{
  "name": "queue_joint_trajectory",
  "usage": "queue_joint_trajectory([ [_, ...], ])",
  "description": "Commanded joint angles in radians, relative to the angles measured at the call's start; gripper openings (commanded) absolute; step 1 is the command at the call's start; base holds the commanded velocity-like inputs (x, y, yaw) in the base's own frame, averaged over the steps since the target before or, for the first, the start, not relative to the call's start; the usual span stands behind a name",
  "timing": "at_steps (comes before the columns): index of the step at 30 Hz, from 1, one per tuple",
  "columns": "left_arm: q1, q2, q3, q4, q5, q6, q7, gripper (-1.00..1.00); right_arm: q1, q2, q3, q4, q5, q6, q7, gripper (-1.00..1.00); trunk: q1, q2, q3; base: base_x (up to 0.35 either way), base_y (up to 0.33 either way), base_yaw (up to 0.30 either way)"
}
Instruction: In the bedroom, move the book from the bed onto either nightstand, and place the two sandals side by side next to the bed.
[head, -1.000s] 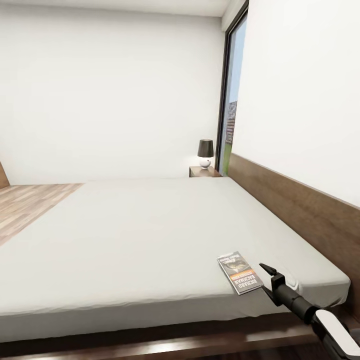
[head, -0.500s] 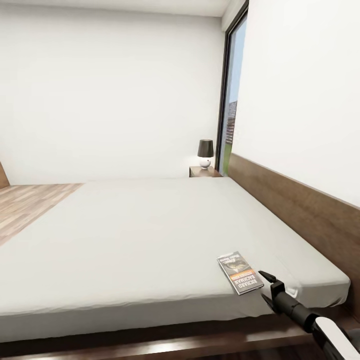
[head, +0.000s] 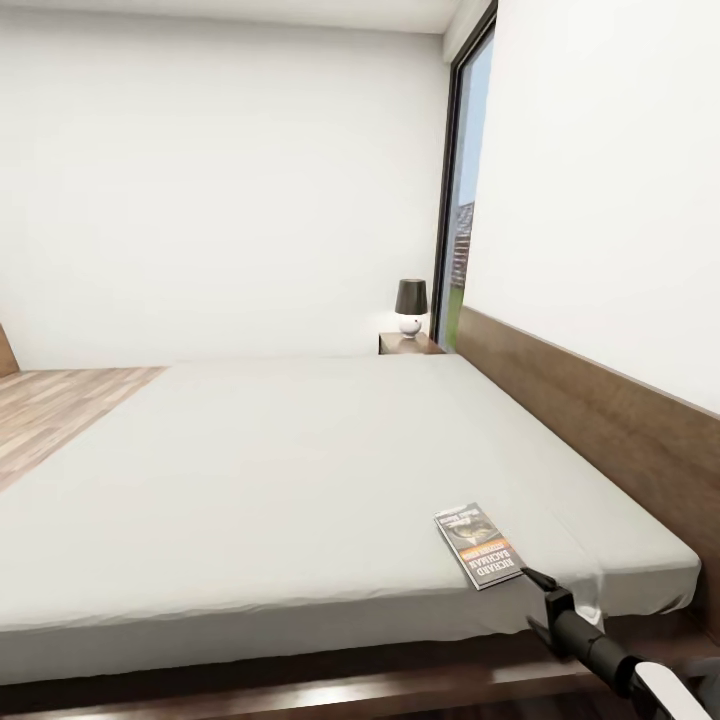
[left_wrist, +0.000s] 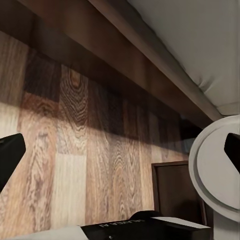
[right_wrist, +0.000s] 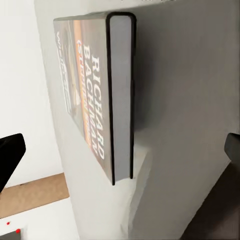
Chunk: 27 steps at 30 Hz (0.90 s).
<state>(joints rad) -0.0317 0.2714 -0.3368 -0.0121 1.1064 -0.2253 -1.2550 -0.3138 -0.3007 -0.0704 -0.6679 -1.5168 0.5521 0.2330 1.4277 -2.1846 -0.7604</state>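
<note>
Hovering low at the bed's (head: 300, 470) near corner: my right gripper (head: 538, 602), fingers spread wide, nothing between them. Item: book (head: 480, 544), flat on mattress, just beyond fingertips. Left gripper (left_wrist: 120, 155) spread, over floor (left_wrist: 75, 165).

We saw the bed (head: 300, 470), a low one with a dark brown wooden frame, carrying a plain light grey-beige mattress that lay smooth and bare across nearly its whole top. Its headboard (head: 600, 420) ran along the white wall. On the mattress, near the corner closest to us and close to the headboard side, lay the book (head: 480, 545), flat, cover up (orange band and white lettering legible). Wood-plank floor (head: 60, 410) stretched beyond the far side.
</note>
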Motion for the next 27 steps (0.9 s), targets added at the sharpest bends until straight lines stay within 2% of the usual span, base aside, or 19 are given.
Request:
queue_joint_trajectory([
  [1, 0.0, 0.0, -0.008, 0.0, 0.007, -0.006, -0.001, 1.0, -0.001, 0.0, -0.003, 0.009, -0.003, 0.006, 0.007, 1.0, 0.0, 0.0, -0.001, 0.0, 0.0, 0.0],
  [12, 0.0, -0.003, -0.008, 0.0, 0.007, -0.006, -0.001, 1.0, -0.001, 0.0, -0.002, 0.041, -0.005, 0.006, 0.106, 1.0, 0.0, 0.0, -0.001, 0.0, 0.0, 0.0],
  [27, 0.0, -0.01, -0.008, 0.0, 0.007, -0.003, 0.0, 1.0, -0.001, -0.004, -0.002, 0.032, -0.004, 0.006, 0.187, 1.0, 0.0, 0.0, -0.001, 0.0, 0.0, 0.0],
])
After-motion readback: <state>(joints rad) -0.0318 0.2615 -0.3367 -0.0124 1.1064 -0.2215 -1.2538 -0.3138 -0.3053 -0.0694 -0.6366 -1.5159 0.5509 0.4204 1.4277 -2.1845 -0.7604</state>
